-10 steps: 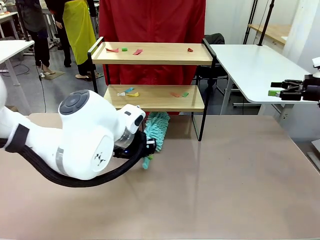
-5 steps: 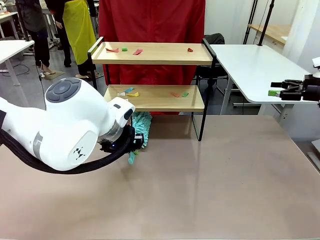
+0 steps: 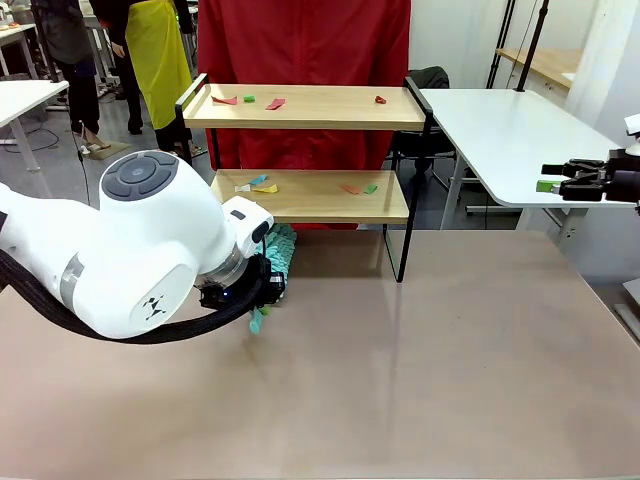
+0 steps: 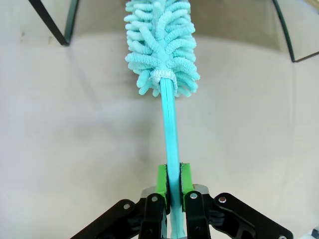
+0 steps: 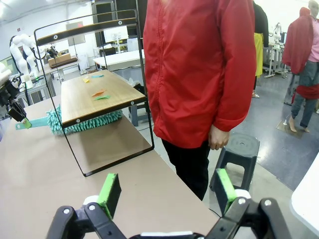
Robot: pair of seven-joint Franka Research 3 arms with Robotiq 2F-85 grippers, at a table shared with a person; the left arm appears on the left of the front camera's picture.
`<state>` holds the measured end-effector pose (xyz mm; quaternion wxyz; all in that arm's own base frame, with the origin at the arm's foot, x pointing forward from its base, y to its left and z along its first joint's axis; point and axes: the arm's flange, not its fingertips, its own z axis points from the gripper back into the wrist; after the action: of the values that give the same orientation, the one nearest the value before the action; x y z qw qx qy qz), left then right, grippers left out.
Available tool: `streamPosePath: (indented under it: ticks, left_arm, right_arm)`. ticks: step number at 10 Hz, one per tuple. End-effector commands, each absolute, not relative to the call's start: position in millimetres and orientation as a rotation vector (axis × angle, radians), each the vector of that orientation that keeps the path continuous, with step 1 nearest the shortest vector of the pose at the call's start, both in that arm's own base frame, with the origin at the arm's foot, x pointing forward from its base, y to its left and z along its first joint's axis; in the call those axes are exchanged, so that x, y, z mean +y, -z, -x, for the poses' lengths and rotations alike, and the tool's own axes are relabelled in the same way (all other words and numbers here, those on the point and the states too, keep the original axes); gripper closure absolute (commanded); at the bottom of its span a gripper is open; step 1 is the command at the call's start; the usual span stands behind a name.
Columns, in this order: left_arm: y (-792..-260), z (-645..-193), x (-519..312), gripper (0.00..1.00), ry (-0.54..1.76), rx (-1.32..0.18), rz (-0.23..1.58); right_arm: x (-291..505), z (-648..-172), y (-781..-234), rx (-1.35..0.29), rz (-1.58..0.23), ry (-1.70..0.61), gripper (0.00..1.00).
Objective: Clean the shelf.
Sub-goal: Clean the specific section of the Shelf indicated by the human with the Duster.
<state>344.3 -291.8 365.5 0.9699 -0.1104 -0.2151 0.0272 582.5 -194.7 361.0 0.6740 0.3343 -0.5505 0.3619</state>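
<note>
Teal duster [image 4: 160, 45]: my left claw [image 4: 169, 181] pinches its handle tight. The fluffy head is low, under the shelf [image 3: 320, 108], which stands at the far edge of the counter [image 3: 450, 350]. I think I should lift it, then sweep flat along each board toward the open front. Both boards hold little coloured scraps [image 3: 262, 186]. My right claw [image 5: 167, 191] is spread wide, holding nothing.
</note>
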Motion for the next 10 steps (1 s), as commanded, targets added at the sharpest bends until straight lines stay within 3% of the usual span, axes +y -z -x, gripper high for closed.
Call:
streamPosePath:
  ticks: [1, 6, 10]
  left_arm:
    - [-367.2, -335.4, -287.8, 0.87, -0.087, -0.476, 0.168]
    - [-366.1, -337.4, -265.6, 0.87, -0.086, -0.451, 0.047]
    - [-379.0, -324.8, -245.5, 0.87, -0.121, -0.525, -0.088]
  right_arm:
    - [-192.4, -582.8, -369.6, -1.228, -0.745, -0.796, 0.0]
    - [-192.4, -582.8, -369.6, -1.228, -0.745, -0.796, 0.0]
    - [-192.4, -582.8, -369.6, -1.228, -0.745, -0.796, 0.0]
